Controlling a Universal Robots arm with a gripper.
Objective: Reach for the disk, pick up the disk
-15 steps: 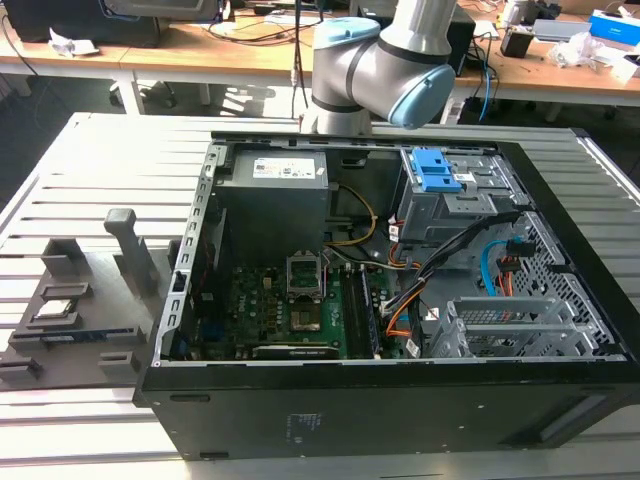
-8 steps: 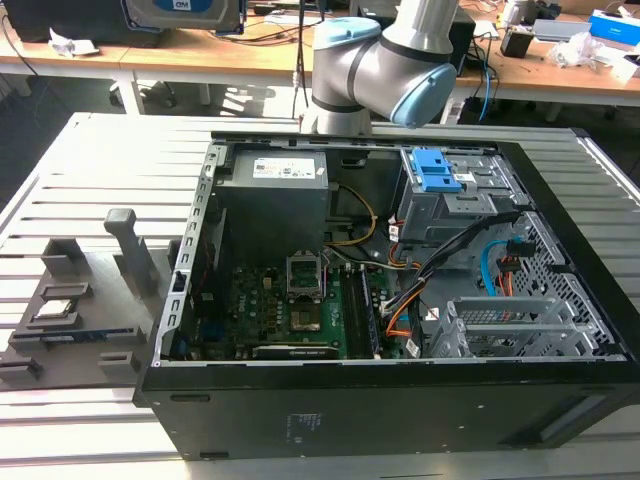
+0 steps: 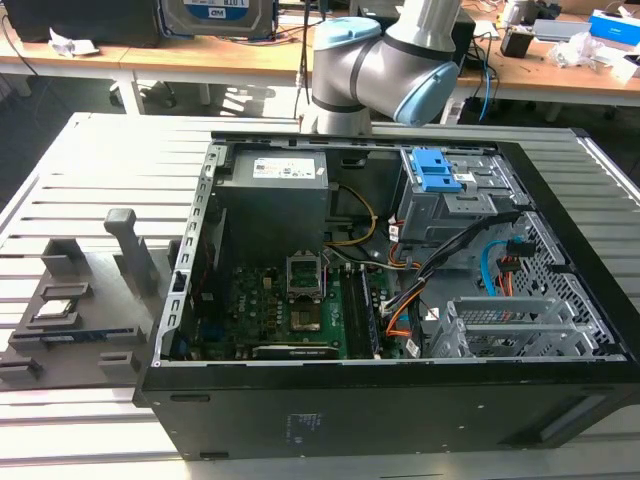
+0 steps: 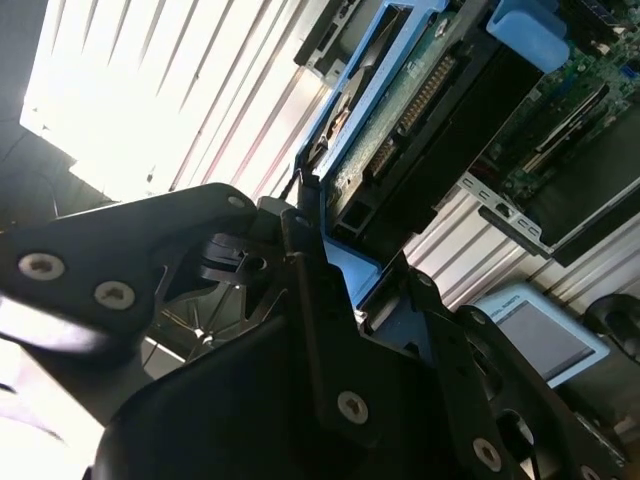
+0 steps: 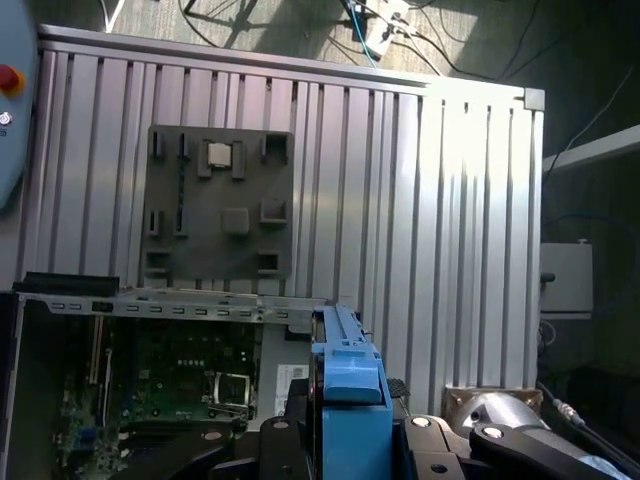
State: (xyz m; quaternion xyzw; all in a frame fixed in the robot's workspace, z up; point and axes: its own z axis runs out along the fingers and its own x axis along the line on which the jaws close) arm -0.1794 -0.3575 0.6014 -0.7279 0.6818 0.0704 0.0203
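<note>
Well above the open black metal computer case [image 5: 60, 296], the disk with bright blue plastic side rails [image 4: 400, 110] sits in the black gripper [image 4: 350, 250]; fingers [image 4: 310, 230] clamp its rails, presumably to clear the chassis.

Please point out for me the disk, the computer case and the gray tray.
The disk [image 4: 400, 110]: second wrist view, on its green circuit board.
The computer case [image 3: 330, 420]: exterior view, on its black near wall.
The gray tray [image 5: 205, 195]: first wrist view, on a bare middle patch.
</note>
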